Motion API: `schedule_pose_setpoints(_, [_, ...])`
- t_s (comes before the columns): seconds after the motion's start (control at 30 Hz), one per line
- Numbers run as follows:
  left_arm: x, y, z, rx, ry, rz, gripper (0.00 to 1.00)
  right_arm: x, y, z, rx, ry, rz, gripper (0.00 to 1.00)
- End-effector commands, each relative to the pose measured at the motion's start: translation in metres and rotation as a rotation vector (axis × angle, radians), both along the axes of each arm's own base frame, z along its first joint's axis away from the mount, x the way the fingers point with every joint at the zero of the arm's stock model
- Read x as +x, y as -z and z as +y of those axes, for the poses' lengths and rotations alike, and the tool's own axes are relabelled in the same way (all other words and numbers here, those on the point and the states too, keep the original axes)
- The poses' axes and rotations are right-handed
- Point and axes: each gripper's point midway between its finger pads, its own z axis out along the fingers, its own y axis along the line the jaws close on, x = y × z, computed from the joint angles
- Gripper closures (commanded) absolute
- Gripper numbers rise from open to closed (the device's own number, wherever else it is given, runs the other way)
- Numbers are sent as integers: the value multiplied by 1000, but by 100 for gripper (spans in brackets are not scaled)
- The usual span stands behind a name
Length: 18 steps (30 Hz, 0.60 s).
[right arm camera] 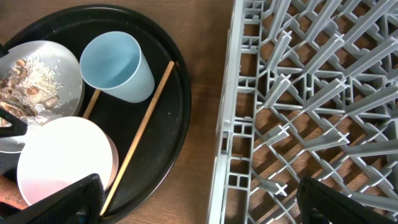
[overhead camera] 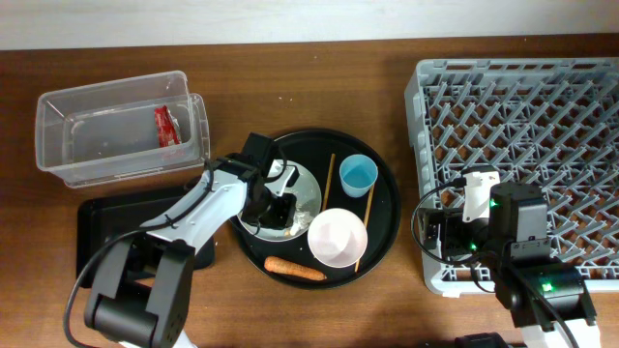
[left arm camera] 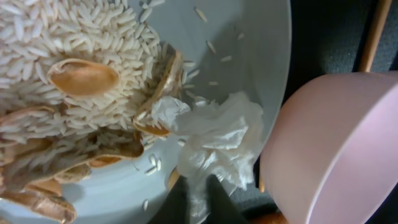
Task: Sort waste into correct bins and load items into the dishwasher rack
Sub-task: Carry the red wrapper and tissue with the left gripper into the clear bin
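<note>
tissue [left arm camera: 217,134], crumpled and white, lies on the plate [left arm camera: 249,56] at its rim nearest the bowl [left arm camera: 336,149], beside rice and beige scraps [left arm camera: 84,78]. the left gripper [left arm camera: 198,190] is on it: its dark fingers [left arm camera: 227,208] are drawn close together with a strand of tissue pinched between them. seen from overhead, this gripper [overhead camera: 276,208] hangs over the plate [overhead camera: 302,184], which sits on the left side of the round tray [overhead camera: 387,208] in the middle of the table [overhead camera: 319,77].

on the same tray the cup [overhead camera: 358,176] stands upright toward the far edge and the bowl [overhead camera: 338,237] sits toward the near edge, touching the plate. one of the chopsticks [overhead camera: 328,184] lies between plate and cup, and the other [overhead camera: 366,222] runs along the right side of cup and bowl. the carrot [overhead camera: 295,270] lies at the tray's near rim.

the wrapper [overhead camera: 166,126] is inside the tub [overhead camera: 58,145] at the far left corner. the black bin [overhead camera: 102,222] is just in front of the tub, partly under the left arm.

the rack [overhead camera: 522,116] fills the right side of the table. the right gripper [right arm camera: 205,205] hovers over the rack's near left corner, its fingers [right arm camera: 56,202] spread wide with nothing between them.
</note>
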Motion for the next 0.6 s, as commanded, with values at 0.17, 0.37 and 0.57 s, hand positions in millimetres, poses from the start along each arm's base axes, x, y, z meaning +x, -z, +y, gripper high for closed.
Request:
schedule_pose_setpoints(0.17, [75,-90,56,-64,-180,-216,100,2,-8,1,7,2,-20,2])
schedule_pose_setpoints(0.37, [140,-157,218,25,-542,-526,100,2,-8,1,7,2,-20,2])
schedule_pose_setpoints(0.57, [152,-133,297,238,-702,-551,69,2,-8,1,7,2,-20,2])
